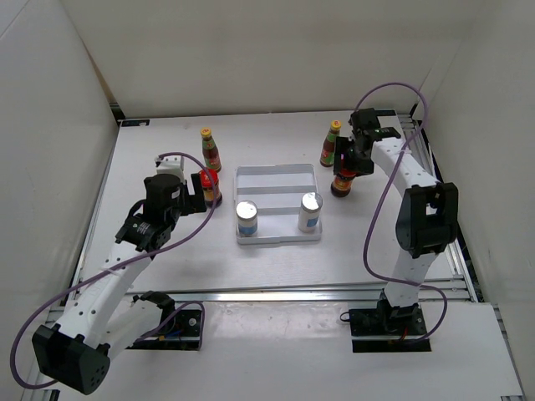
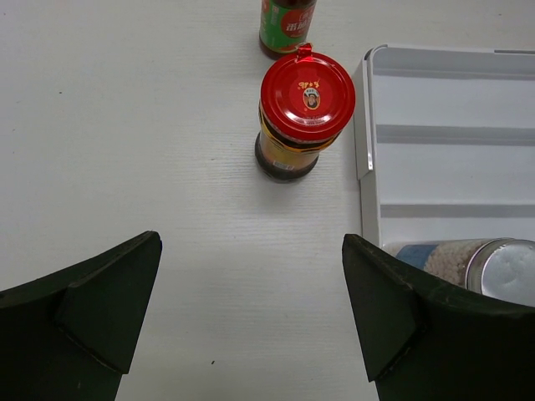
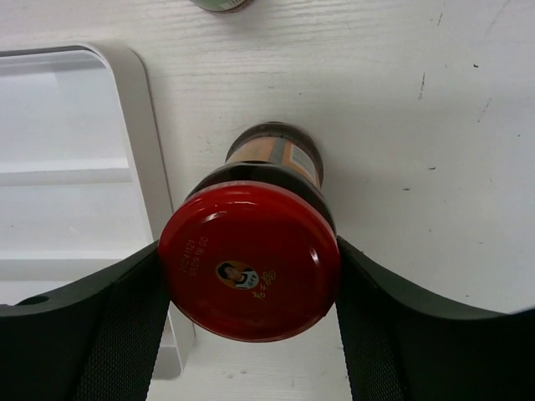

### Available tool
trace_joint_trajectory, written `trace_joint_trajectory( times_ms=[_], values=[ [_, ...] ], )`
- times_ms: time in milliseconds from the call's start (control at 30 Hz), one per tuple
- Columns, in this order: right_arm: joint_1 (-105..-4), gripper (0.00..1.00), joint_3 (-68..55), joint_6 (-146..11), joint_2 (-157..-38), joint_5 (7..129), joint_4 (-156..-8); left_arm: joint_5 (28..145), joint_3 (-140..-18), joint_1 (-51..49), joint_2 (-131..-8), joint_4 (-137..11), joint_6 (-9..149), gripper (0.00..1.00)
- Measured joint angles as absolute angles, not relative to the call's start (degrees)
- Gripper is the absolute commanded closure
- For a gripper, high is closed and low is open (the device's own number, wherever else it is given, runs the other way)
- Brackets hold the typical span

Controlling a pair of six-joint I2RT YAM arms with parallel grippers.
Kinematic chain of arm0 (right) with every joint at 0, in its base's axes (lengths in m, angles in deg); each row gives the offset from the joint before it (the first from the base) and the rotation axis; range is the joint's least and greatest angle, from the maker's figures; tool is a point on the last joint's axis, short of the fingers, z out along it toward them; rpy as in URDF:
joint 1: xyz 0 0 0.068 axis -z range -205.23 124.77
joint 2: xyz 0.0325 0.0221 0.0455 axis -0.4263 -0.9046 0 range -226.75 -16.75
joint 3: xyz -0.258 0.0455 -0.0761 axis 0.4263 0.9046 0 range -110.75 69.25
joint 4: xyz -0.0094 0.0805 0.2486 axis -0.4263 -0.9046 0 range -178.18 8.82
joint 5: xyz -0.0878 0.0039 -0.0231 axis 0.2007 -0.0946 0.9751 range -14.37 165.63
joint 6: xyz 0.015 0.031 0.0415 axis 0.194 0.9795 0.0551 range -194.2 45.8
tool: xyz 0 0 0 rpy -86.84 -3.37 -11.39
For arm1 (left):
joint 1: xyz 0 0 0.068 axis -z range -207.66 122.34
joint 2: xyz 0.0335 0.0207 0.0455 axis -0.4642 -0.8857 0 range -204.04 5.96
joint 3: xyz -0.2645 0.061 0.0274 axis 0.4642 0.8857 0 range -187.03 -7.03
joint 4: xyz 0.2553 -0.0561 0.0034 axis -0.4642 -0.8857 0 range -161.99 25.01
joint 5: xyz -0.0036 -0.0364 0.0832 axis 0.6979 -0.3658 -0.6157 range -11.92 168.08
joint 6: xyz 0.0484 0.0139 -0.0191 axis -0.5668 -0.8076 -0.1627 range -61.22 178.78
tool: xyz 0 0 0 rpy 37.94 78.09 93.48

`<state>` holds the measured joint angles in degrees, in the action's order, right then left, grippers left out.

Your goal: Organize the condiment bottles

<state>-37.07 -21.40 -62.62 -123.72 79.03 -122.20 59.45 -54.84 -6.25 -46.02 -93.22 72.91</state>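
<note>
Table: all six condiment bottles are in view.

Ridged tray, centre of table: it holds only the left shaker and the right shaker, both upright in its near row.

My left gripper: jaws wide apart, holding nothing. It is aimed at the left jar, which stands upright on the table just beside the tray's left edge, ahead of my fingers and not yet between them.

My right gripper: clamped on the red lid of the right jar, fingers pressed to both sides. This jar is just off the tray's right edge. I cannot tell whether its base rests on the table.

Left sauce bottle and right sauce bottle: upright on the table beyond their jars, untouched.

Assessment: two of six appear placed. Both jars and both sauce bottles are outstanding, with one jar in hand.
</note>
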Motion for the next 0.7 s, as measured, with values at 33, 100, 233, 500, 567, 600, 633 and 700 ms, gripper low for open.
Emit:
trace_joint_trajectory(
  times_ms=[33, 100, 233, 500, 567, 600, 633, 700],
  values=[
    [-37.2, 0.68, -21.4, -62.6, -123.7, 79.3, -122.2, 59.5, -54.8, -6.3, -46.0, -93.2, 72.8, 0.0],
    [-37.3, 0.77, -21.7, -62.6, -123.7, 79.8, -122.8, 59.5, -54.8, -6.3, -46.0, -93.2, 72.7, 0.0],
    [-37.9, 0.94, -22.9, -62.4, -123.7, 80.9, -126.2, 59.5, -54.9, -6.3, -45.9, -93.2, 72.7, 0.0],
    [-41.2, 1.0, -32.3, -62.4, -122.9, 84.1, -133.4, 59.5, -54.9, -6.3, -45.9, -93.2, 72.7, 0.0],
    [-42.3, 1.0, -34.2, -62.5, -121.5, 83.9, -133.8, 59.5, -54.9, -6.3, -45.9, -93.2, 72.7, 0.0],
    [-43.1, 1.0, -34.8, -62.6, -120.6, 83.4, -133.8, 59.5, -54.9, -6.3, -45.9, -93.2, 72.7, 0.0],
    [-43.6, 1.0, -35.3, -62.8, -119.7, 82.4, -133.8, 59.5, -54.9, -6.3, -45.9, -93.2, 72.7, 0.0],
    [-44.7, 1.0, -35.5, -63.1, -117.9, 79.3, -133.4, 59.5, -54.9, -6.3, -45.9, -93.2, 72.7, 0.0]
  ],
)
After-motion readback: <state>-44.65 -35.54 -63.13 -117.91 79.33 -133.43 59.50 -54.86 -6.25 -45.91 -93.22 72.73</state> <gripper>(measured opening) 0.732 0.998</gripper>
